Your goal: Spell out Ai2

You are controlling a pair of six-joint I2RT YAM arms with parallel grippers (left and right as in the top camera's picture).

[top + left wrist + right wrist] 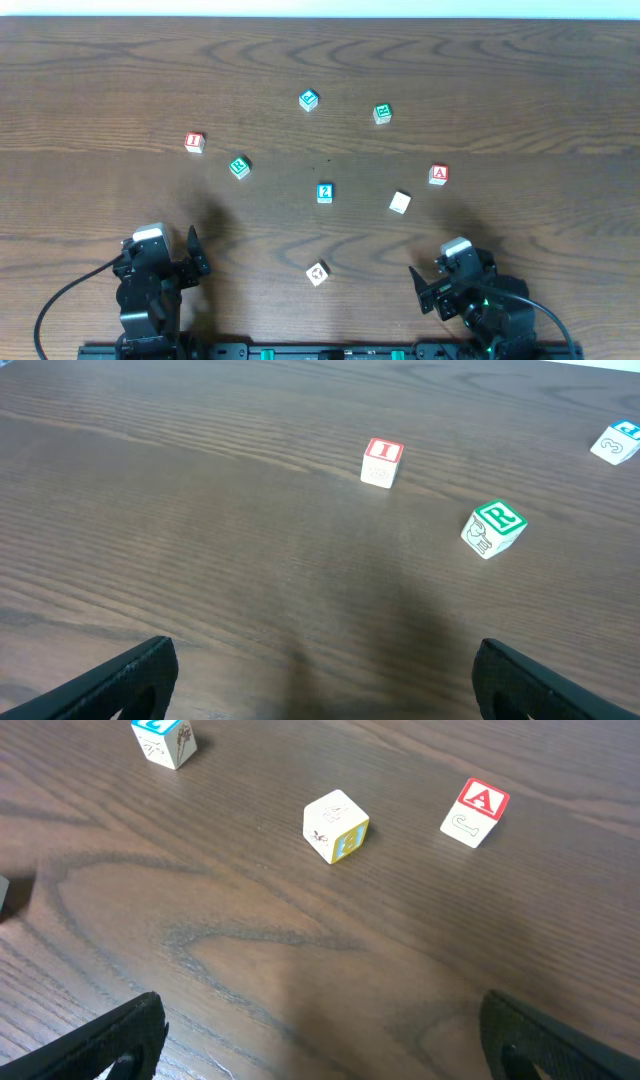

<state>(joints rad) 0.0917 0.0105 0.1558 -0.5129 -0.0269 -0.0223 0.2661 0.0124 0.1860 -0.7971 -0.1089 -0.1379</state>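
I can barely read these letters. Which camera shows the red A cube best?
The right wrist view: the red A cube is close, its letter plain. Overhead shows it small, at the right; the left wrist view misses it.

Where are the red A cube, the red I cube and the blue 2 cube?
red A cube point(438, 174), overhead view, top face.
red I cube point(195, 141), overhead view, top face.
blue 2 cube point(324, 192), overhead view, top face.

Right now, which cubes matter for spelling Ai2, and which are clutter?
Needed: red A cube, red I cube, blue 2 cube.
Clutter: left green cube, right green cube, other blue cube, white-topped cube, black-marked cube.
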